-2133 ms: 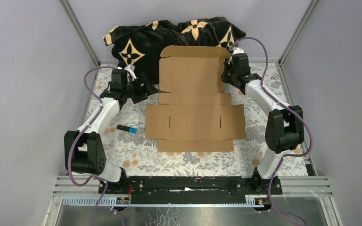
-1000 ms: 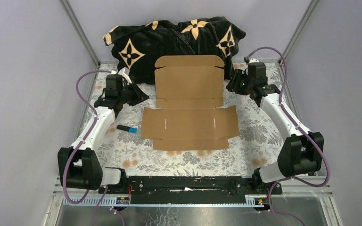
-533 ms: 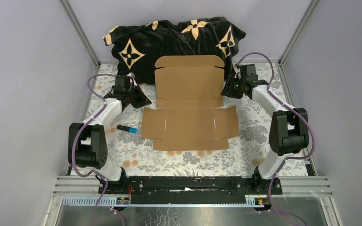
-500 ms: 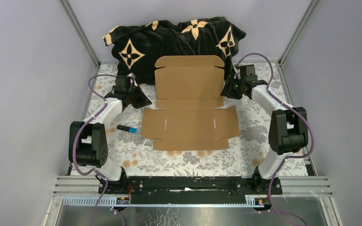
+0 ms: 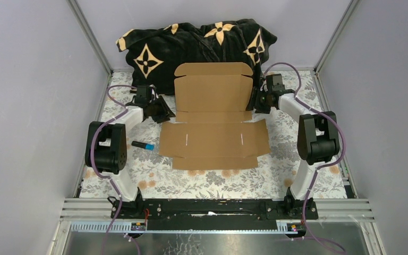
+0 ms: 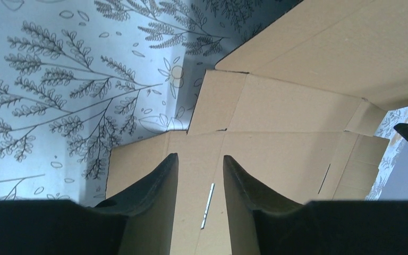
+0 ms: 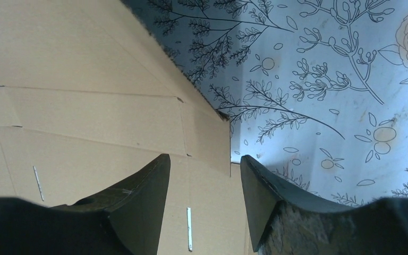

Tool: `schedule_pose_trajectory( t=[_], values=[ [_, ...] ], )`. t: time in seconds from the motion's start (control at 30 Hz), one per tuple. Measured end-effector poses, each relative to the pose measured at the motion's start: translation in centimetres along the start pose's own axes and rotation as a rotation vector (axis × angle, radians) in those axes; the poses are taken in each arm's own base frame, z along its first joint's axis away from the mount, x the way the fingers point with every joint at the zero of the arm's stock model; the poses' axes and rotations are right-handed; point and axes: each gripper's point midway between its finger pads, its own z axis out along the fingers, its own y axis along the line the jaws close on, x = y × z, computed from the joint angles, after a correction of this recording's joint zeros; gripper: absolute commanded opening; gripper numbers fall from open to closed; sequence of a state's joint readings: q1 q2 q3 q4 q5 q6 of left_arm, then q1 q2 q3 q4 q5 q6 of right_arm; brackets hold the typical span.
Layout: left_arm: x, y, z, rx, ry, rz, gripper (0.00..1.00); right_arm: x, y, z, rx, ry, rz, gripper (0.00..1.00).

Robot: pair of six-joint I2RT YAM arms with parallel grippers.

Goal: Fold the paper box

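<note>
Two tools flank the paper box (image 5: 215, 139), a plain brown die-cut sheet of corrugated cardboard spread open on the floral-printed surface (image 5: 138, 178). The step in hand appears to be taking hold of the short end tabs of the narrow wall strip that runs between the box's wide middle panel and its rear lid panel. To do it well, each arm would want to drop low enough for one finger to slide under its tab from the box's outer side while the other comes down on top, closing only once the cardboard edge sits deep between them. Both sides should rise together, since lifting one alone would probably skew the sheet or drag it across the surface. The left tool (image 6: 200, 161) is open, its fingers (image 6: 154, 196) parted with nothing between them, poised just above the box's left margin where the strip's tab meets the middle panel. The right tool (image 7: 203, 159) is likewise open and empty, above the matching corner on the box's right side, with one finger over cardboard and the other over the bare surface just outside the box's edge. The box's lid panel tilts upward, apparently leaning on the black cushion with gold flower motifs (image 5: 191, 37) behind the box. A blue-and-black marker (image 5: 142, 144) lies just left of the box, apart from it.
</note>
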State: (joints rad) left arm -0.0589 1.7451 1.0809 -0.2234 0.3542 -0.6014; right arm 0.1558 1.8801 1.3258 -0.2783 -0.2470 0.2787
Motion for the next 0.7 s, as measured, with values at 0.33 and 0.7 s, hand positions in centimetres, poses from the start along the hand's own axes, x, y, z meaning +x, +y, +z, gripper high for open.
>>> schedule_pose_trajectory(
  t=[0.33,0.7],
  values=[
    [-0.8,-0.7,1.2,0.007,-0.005,0.011,0.44,-0.4,-0.4,1.8,0.007,0.013,-0.002,0.58],
    [0.4,-1.4,2.3,0.009,0.015,0.031,0.43,0.2,-0.5,2.3,-0.005,0.011,0.001,0.56]
  ],
)
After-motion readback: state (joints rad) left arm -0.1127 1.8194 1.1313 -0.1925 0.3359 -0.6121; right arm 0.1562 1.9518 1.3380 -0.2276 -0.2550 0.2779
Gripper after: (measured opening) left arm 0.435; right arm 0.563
